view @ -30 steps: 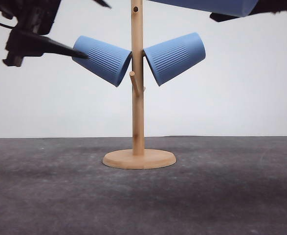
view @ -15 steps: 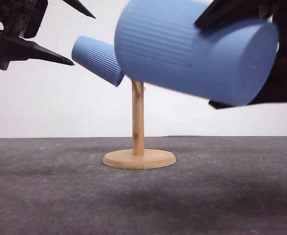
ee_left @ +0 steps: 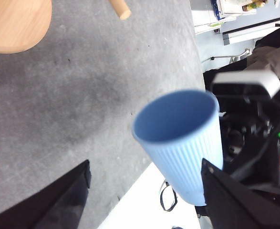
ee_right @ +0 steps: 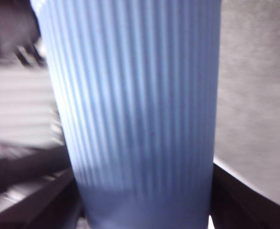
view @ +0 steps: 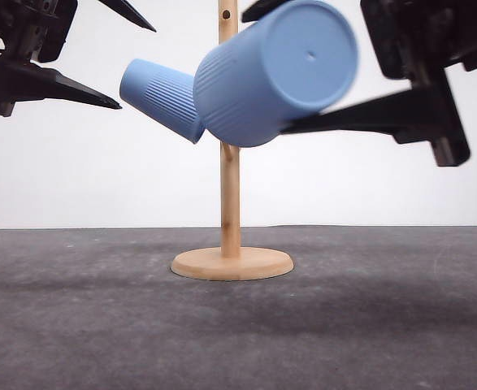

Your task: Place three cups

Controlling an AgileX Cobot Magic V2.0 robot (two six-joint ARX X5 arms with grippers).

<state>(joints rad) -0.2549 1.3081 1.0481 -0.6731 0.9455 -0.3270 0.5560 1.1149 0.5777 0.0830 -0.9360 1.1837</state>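
Look at the front view: your right gripper point(view: 303, 69) is pinching a blue cup point(view: 275, 73) up high, right in front of the wooden stand point(view: 231, 195). The cup lies on its side, its flat round bottom facing you and a bit toward 3 o'clock, its open end pointing at the pole. One black finger point(view: 360, 118) runs along the cup's underside, and another finger pokes out above it at about 12 o'clock. The cup hides the part of the pole behind it, so you cannot tell if it is on a peg. In the right wrist view the ribbed cup point(ee_right: 135, 114) sits snug between two dark fingers point(ee_right: 30, 200), and the picture is blurry. A second cup point(view: 161, 97) hangs on the stand at about 9 o'clock from the held cup, tilted, its bottom pointing up and away from the pole. Your left gripper point(view: 128, 57) is at about 9 o'clock from that cup, just beside its bottom, with its two fingers spread wide and nothing between them. In the left wrist view you see a cup point(ee_left: 180, 143) with its open mouth facing the camera, beyond the spread fingers point(ee_left: 58, 200), held by your right gripper. The stand's round base point(ee_left: 15, 24) sits on the grey table and a peg tip point(ee_left: 120, 8) sticks out above it. The stand's base point(view: 231, 264) rests flat on the table point(view: 238, 325).
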